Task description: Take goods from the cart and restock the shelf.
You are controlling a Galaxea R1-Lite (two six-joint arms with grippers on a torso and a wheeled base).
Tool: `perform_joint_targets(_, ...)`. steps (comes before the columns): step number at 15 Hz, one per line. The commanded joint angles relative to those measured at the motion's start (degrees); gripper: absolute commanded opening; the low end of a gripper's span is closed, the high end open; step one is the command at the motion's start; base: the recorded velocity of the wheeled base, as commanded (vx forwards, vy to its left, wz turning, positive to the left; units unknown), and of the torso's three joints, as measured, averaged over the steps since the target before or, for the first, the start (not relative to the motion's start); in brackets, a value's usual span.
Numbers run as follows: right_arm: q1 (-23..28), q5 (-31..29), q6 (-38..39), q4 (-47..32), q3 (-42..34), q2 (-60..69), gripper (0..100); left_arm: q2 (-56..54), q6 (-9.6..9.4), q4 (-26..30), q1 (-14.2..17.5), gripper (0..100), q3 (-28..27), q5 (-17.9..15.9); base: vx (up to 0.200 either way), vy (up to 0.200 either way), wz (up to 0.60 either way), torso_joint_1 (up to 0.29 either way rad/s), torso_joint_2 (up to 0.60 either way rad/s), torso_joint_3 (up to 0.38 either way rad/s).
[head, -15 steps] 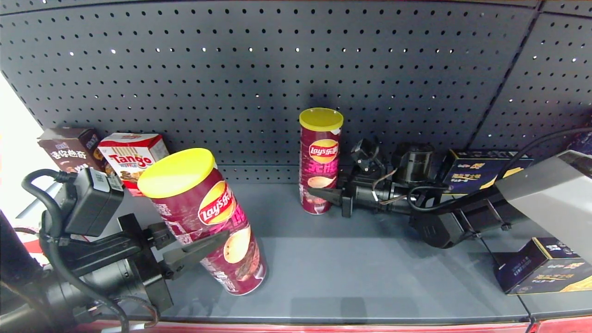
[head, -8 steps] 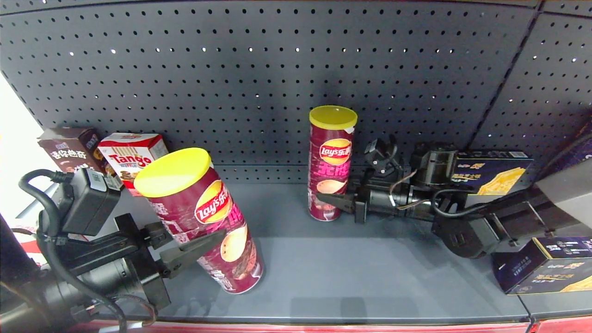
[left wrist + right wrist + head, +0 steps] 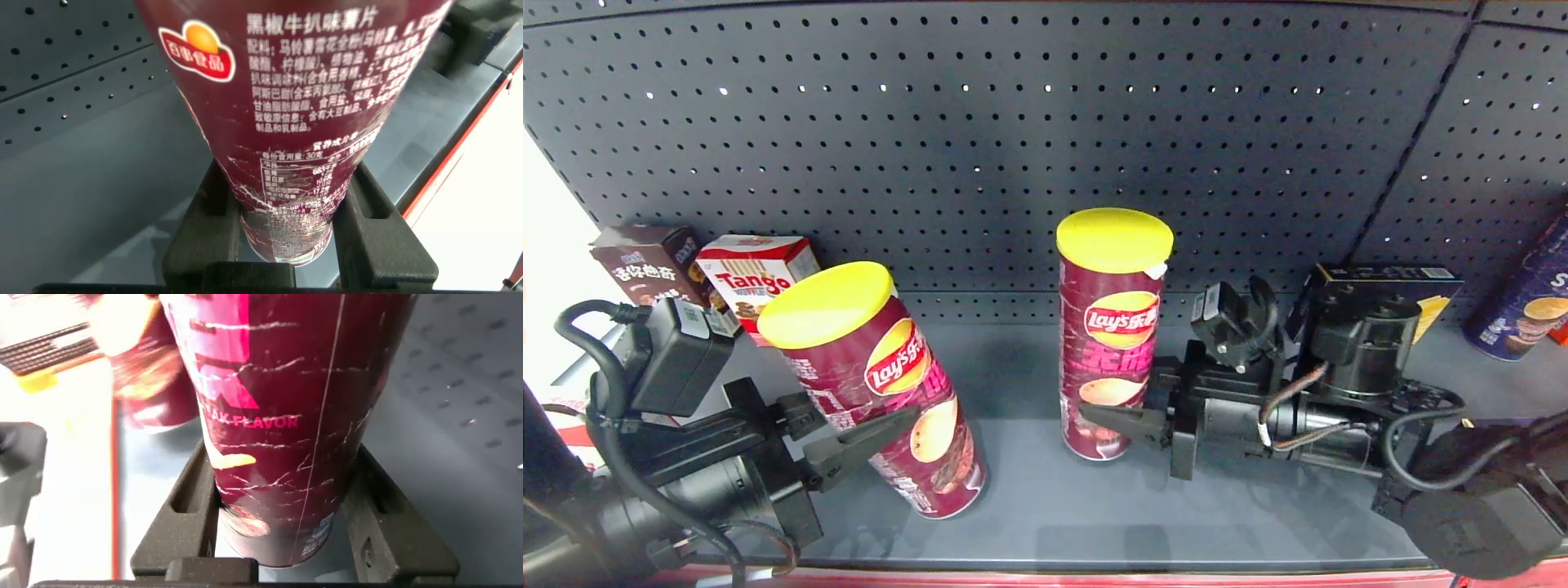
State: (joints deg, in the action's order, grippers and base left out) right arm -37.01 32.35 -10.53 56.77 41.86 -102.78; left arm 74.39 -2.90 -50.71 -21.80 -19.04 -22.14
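Two maroon chip cans with yellow lids are over the grey shelf [image 3: 1029,514]. The left can [image 3: 874,367] leans with its lid toward the left, its base low near the shelf's front. My left gripper [image 3: 907,433] is shut on its lower part; the left wrist view shows the can [image 3: 302,98] between the fingers [image 3: 372,220]. The right can [image 3: 1112,327] stands upright mid-shelf. My right gripper [image 3: 1107,416] is shut on it just above its base, and the can [image 3: 286,400] sits tight between the pads [image 3: 384,514]. Whether its base touches the shelf I cannot tell.
A brown box [image 3: 645,261] and a red-and-white wafer box [image 3: 760,278] stand at the back left. A dark blue box [image 3: 1380,282] lies behind my right arm, and a blue can [image 3: 1527,302] stands far right. The pegboard wall [image 3: 1013,122] closes the back.
My right gripper has carried its can from the back of the shelf toward the front. The left gripper and its tilted can have barely shifted.
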Motion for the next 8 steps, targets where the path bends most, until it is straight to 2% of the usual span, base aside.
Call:
perform_joint_targets(1, -1.7, -0.3, 0.0, 3.3, -7.0, 3.4, 0, -0.1, 0.00, 0.0, 0.2, 0, 0.4, 0.0, 0.000, 0.000, 0.00, 0.000, 0.00, 0.000)
perform_joint_targets(3, -1.8, -0.3, 0.0, 5.5, -9.2, 3.5, 0, -0.1, 0.00, 0.0, 0.2, 0, 0.8, 0.0, 0.000, 0.000, 0.00, 0.000, 0.00, 0.000)
perform_joint_targets(4, -1.9, -0.4, 0.0, 9.6, -12.1, 2.8, 0, -0.1, 0.00, 0.0, 0.3, 0, 1.3, 0.0, 0.000, 0.000, 0.00, 0.000, 0.00, 0.000)
perform_joint_targets(8, -2.0, -0.2, 0.0, 10.8, -14.7, 1.3, 0, 0.0, 0.00, 0.0, 0.3, 0, 0.7, 0.0, 0.000, 0.000, 0.00, 0.000, 0.00, 0.000)
